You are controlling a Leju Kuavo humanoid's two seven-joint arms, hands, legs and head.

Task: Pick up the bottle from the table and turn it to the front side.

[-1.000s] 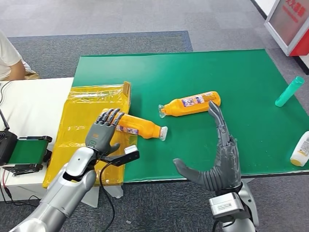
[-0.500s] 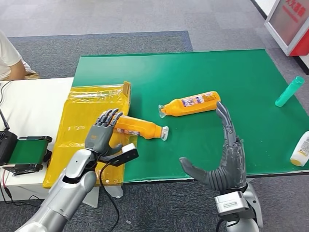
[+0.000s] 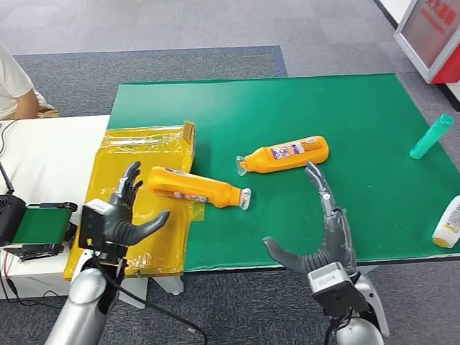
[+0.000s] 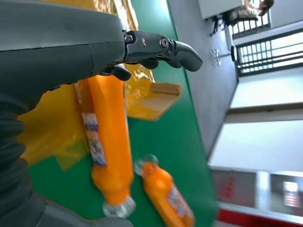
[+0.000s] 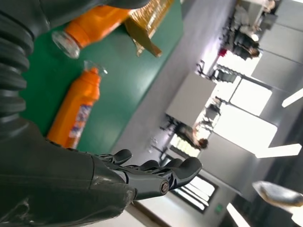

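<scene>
Hovering over the near edge of the yellow plastic wrap (image 3: 126, 188), the left hand (image 3: 126, 215) is spread wide with its thumb out to the side and its darker fingers (image 3: 128, 185) raised, and it holds nothing. Just beyond those fingers lies the nearer orange bottle (image 3: 195, 187), flat on its side, its base resting on the yellow wrap and its clear-capped neck pointing out onto the green table mat (image 3: 347, 108); the hand and the bottle are close but apart. From the left wrist the same bottle (image 4: 107, 137) runs lengthwise under the outstretched fingers, label strip along one side. Across the gap, the right hand (image 3: 320, 241) is likewise empty and splayed, thumb stretched toward the left and fingers reaching up over the mat's near edge. Ahead of it lies the second orange bottle (image 3: 284, 154), also on its side, label facing up, clear cap toward the first bottle's cap, the two caps near each other without touching. Farther out on the mat, near its right side, a teal bottle (image 3: 431, 135) stands upright, and a white bottle (image 3: 449, 223) rests at the mat's right edge. A white table (image 3: 49, 158) adjoins the mat on the left, and a person's arm (image 3: 16, 100) shows beyond it.
</scene>
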